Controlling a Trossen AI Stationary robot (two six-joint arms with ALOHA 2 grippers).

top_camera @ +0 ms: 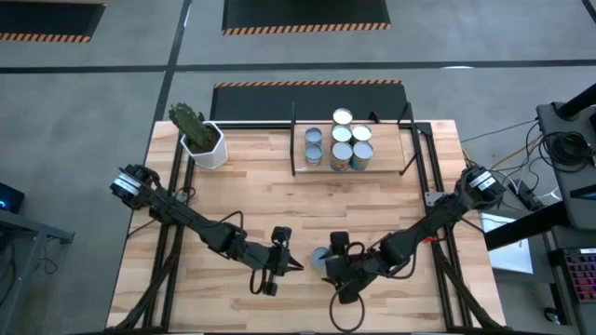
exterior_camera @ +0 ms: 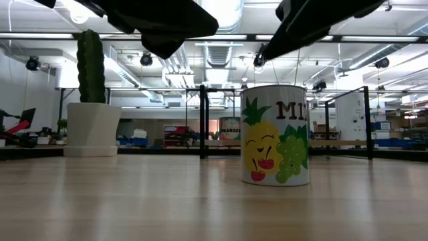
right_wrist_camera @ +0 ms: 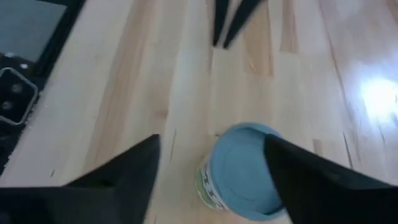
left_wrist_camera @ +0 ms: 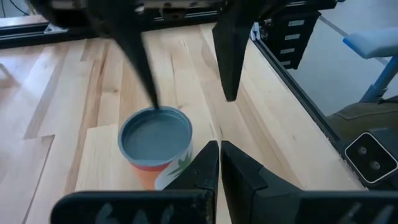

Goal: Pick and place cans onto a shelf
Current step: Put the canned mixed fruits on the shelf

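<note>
One can (top_camera: 319, 260) with a blue-grey top and a fruit print stands upright on its base on the table near the front edge; it also shows in the low view (exterior_camera: 275, 134). My right gripper (right_wrist_camera: 211, 140) is open and hangs just above this can (right_wrist_camera: 244, 171), one finger on each side of it, touching nothing. My left gripper (left_wrist_camera: 219, 152) is shut and empty, just left of the can (left_wrist_camera: 155, 134), pointing at it. Several more cans (top_camera: 341, 144) stand upright on the light-wood shelf (top_camera: 386, 149) at the table's far side.
A white hexagonal pot with a cactus (top_camera: 201, 140) stands at the far left of the table. The shelf's thin black posts (top_camera: 293, 140) rise at the back. Black frame rails (top_camera: 445, 186) run along the table's left and right edges.
</note>
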